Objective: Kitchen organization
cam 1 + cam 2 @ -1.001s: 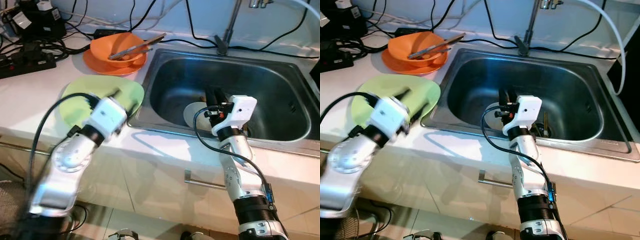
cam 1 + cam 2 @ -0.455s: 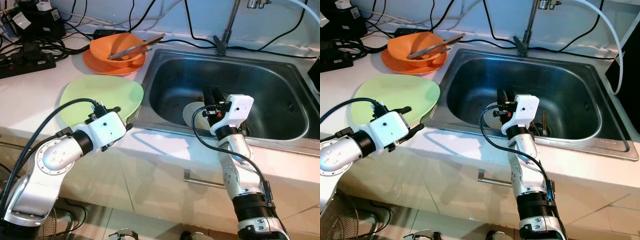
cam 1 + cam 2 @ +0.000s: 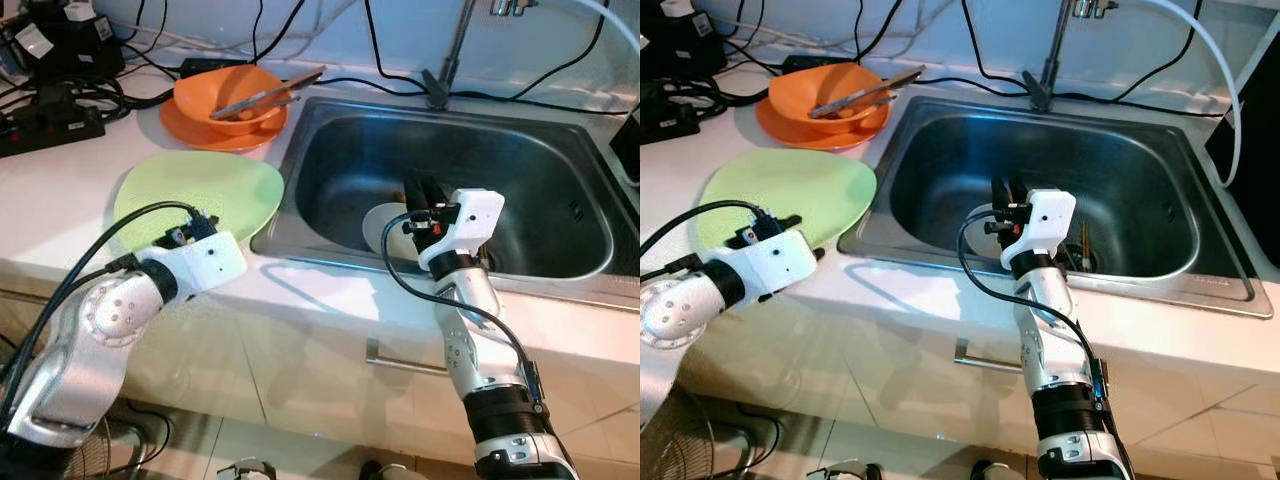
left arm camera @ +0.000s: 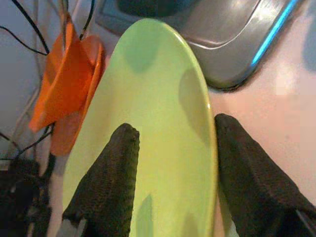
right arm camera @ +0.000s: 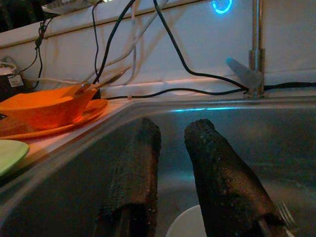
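Observation:
A light green plate lies flat on the white counter, just left of the steel sink. My left gripper is open at the plate's near rim. In the left wrist view one finger is over the plate and the other is just outside its rim. A white plate lies in the sink bottom. My right gripper hovers above it with its fingers a little apart and nothing between them.
An orange bowl holding metal utensils sits on an orange plate at the back of the counter. A power strip and tangled cables lie at the far left. The faucet rises behind the sink. Cutlery lies near the drain.
My left arm has drawn back from over the green plate toward the counter's front edge; its gripper now sits at the plate's near rim. The right arm has barely moved.

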`<state>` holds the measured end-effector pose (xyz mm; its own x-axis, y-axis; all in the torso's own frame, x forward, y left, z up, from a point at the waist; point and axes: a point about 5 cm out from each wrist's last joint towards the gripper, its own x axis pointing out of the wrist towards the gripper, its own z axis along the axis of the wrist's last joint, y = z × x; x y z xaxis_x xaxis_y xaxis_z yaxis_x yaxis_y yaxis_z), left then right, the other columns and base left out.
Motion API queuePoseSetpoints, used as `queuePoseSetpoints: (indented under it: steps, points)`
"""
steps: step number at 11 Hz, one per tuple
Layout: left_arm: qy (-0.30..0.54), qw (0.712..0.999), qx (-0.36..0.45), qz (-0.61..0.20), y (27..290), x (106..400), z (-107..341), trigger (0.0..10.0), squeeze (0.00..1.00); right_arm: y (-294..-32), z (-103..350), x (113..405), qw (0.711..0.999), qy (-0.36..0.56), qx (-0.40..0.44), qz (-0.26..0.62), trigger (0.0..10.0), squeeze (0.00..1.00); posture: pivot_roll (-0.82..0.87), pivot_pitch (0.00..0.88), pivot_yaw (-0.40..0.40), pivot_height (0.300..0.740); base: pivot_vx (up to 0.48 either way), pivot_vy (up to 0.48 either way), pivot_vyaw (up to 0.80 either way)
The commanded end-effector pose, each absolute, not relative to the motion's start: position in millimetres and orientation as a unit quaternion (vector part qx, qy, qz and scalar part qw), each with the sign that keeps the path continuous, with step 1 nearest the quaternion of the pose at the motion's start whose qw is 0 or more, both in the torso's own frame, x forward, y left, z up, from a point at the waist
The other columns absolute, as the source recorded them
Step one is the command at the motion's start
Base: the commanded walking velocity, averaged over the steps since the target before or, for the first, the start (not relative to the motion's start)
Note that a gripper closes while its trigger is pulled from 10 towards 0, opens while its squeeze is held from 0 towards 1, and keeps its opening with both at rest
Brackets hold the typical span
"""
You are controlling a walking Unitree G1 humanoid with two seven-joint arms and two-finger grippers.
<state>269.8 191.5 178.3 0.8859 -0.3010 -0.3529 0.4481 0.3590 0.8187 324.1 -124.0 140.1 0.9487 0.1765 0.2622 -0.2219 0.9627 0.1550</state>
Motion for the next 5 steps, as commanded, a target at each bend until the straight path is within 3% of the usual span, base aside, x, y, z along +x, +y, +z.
queuePoseSetpoints:
  steps: [1, 5]
  points:
    - [0.106, 0.811, 0.529, -0.225, 196.7, 271.6, 167.3, 10.0, 0.00, -125.8, 124.6, 321.0, 0.987, -0.092, 0.091, 0.096, 10.0, 0.00, 0.16, 0.098, -0.001, 0.740, 0.000, 0.000, 0.00]
    - [0.124, 0.788, 0.572, -0.189, 195.9, 285.3, 163.2, 10.0, 0.00, -125.8, 124.1, 321.0, 0.987, -0.091, 0.093, 0.093, 10.0, 0.00, 0.14, 0.097, 0.002, 0.740, 0.000, 0.000, 0.00]
